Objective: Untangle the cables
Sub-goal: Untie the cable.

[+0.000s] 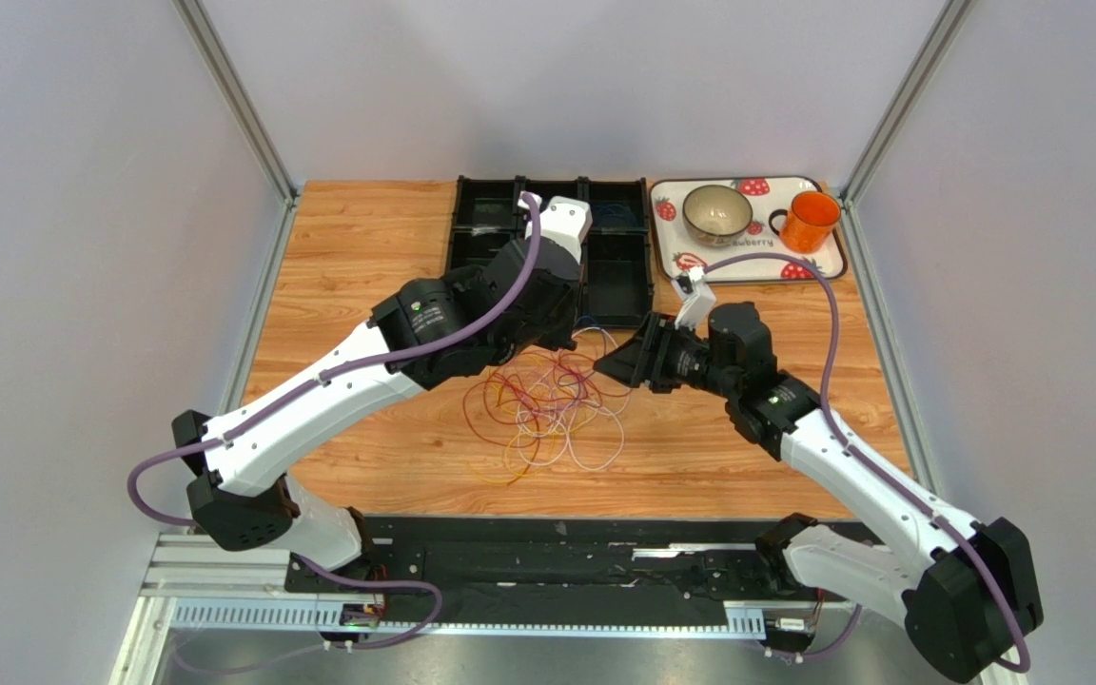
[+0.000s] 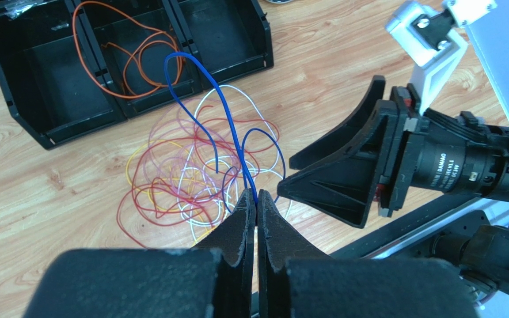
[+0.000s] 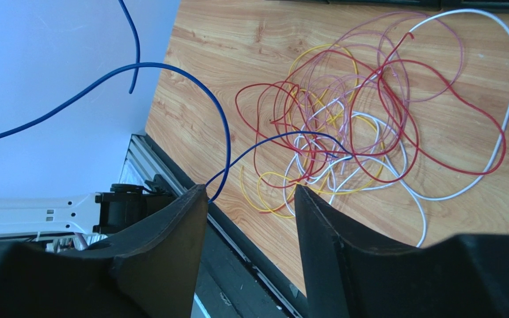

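Left-wrist view: nearest the lens, the left gripper [image 2: 256, 199] is seen with its jaws pressed together on the blue cable [image 2: 183, 55], which is pinched at the tips and rises away from them in a tall loop. Just to the right, the right gripper [image 2: 285, 177] is held close by with its jaws apart, its tips pointing towards the pinched strand. Beyond the tips, the remaining cables [image 2: 191, 172] lie in a loose heap of red, pink, yellow and white loops on the desk [image 2: 38, 185]. Farther back, an orange cable [image 2: 126, 98] is draped across the compartments of the black bins [image 2: 51, 73]; the top of the blue loop is seen in front of these bins.

Right-wrist view: between the parted jaws, the blue cable is seen running past the tip of the left-hand finger without being clamped, then curving up and out of frame. One blue strand is also traced into the heap, which is spread on the wood beyond the fingers.

Top external view: both arms are bent inward over the middle of the desk, with the heap below and between them. At the far edge, the bins are placed left of a tray [image 1: 826, 264] carrying a bowl [image 1: 718, 214] and an orange mug [image 1: 810, 221].
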Controlling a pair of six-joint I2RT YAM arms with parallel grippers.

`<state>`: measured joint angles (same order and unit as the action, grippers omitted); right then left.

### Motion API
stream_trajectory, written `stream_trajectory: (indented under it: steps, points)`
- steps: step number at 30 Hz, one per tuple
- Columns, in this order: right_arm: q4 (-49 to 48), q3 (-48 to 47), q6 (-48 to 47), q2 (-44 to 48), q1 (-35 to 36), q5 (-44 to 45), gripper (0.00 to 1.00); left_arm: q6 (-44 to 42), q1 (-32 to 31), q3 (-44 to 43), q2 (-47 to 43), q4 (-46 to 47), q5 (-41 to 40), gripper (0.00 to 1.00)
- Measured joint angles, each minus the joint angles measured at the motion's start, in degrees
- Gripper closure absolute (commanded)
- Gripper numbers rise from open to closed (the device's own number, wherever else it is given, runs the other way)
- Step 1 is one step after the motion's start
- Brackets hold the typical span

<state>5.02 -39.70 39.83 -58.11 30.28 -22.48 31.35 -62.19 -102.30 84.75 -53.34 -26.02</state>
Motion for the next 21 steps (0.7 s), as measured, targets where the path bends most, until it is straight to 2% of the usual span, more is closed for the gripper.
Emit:
stream_trajectory:
  steps: [1, 4, 7, 9, 11, 12, 13, 18, 19, 21]
  points:
    - [-0.15, 0.00, 0.24, -0.52, 0.24, -0.09, 0.57, 0.00, 0.00, 0.04, 0.00, 0.00, 0.00, 1.00]
    - [-1.20, 0.00, 0.72, -1.55, 0.83, -0.24, 0.69, -0.02, 0.00, 0.70, -0.22, 0.33, 0.04, 1.00]
    - [-2.64, -0.04, 1.14, -2.54, 1.18, -0.42, 0.70, -0.22, 0.00, 1.51, -0.66, 0.46, 0.15, 1.00]
    - [-2.97, -0.04, 1.31, -2.75, 1.20, -0.42, 0.75, -0.28, 0.00, 1.92, -1.07, 0.50, 0.20, 1.00]
    - [-3.48, -0.11, 1.38, -2.75, 1.22, -0.44, 0.86, -0.42, 0.00, 2.27, -1.62, 0.70, 0.20, 1.00]
    - [-3.72, -0.22, 1.33, -2.80, 1.33, -0.44, 0.95, -0.42, 0.00, 2.49, -1.88, 0.85, 0.20, 1.00]
    - [-4.02, -0.37, 1.60, -2.91, 1.42, -0.50, 0.99, -0.42, 0.00, 2.73, -2.27, 1.01, 0.22, 1.00]
    - [-6.01, -0.90, 2.27, -3.85, 1.57, -0.90, 1.00, -0.42, 0.00, 4.11, -3.48, 2.45, 0.24, 0.99]
    - [-6.16, -0.92, 2.34, -3.91, 1.57, -1.03, 1.00, -0.42, 0.02, 4.46, -3.69, 2.60, 0.26, 0.80]
    - [-5.84, -1.20, 2.16, -3.93, 1.60, -1.03, 1.00, -0.63, 0.04, 4.83, -3.93, 2.36, 0.42, 0.53]
